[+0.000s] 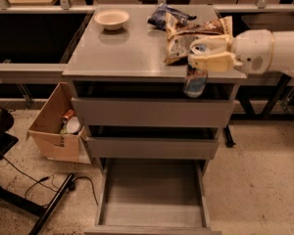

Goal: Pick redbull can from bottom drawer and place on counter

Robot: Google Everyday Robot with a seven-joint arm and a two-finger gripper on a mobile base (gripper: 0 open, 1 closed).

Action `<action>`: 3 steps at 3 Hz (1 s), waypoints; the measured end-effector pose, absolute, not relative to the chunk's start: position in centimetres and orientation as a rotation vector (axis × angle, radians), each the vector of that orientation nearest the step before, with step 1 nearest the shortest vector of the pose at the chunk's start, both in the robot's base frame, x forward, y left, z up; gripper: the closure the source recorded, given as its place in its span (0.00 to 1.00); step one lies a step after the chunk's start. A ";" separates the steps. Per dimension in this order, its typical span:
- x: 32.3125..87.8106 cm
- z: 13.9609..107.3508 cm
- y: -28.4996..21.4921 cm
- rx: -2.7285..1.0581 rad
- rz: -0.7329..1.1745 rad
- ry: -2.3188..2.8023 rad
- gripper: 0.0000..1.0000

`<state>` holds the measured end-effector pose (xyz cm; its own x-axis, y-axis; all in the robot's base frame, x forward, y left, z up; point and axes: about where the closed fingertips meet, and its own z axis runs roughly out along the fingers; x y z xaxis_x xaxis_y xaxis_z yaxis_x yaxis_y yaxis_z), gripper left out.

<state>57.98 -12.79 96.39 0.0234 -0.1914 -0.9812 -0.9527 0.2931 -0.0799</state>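
The pincer [202, 58] is closed on the upper part of the redbull can [195, 81], holding it upright at the front right edge of the counter [122, 50]. The bottom drawer [152, 199] stands pulled out, well below the pincer and to its left. A crumpled snack bag [193, 33] lies on the counter just behind the pincer, and a bowl [111, 19] sits farther back to its left.

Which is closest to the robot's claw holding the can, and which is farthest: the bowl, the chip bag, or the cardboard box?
The gripper, holding the redbull can, is at the counter's right front edge.
1. Chip bag, just behind it.
2. Bowl, counter's back left.
3. Cardboard box, floor at left.
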 end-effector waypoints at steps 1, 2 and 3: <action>63.7 99.0 -11.0 -1.111 0.839 1.486 1.00; 68.4 103.2 -6.5 -1.123 0.824 1.430 1.00; 71.7 106.2 0.2 -1.141 0.819 1.335 1.00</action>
<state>71.74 0.23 106.20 0.1127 -0.1570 -0.9811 -0.9456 0.2862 -0.1544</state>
